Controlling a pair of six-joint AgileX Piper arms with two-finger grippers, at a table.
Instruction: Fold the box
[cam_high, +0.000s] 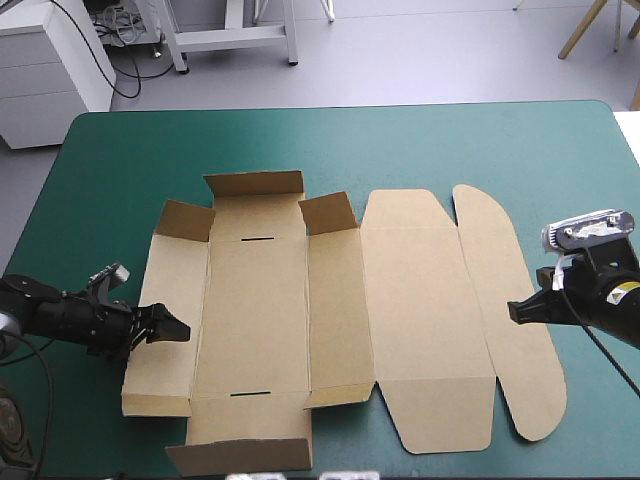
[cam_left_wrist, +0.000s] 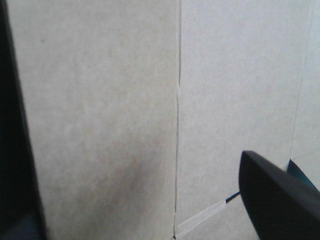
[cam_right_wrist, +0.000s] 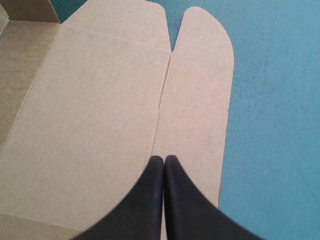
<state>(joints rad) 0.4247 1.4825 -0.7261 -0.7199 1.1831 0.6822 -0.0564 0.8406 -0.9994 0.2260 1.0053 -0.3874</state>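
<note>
The brown box lies as a flat cut sheet in the middle of the table. Three small flaps stand raised at its far left end, and its rounded lid flap lies flat on the right. My left gripper is open at the outer edge of the box's left panel. In the left wrist view its fingers stand wide apart, and brown board fills the space between and ahead of them. My right gripper is shut, its tip over the lid flap, well in from its outer edge.
Teal-green cover runs between the box and the table's far edge. A narrower strip of it lies beside the lid flap, on the right gripper's side. The box's near flap reaches close to the table's front edge.
</note>
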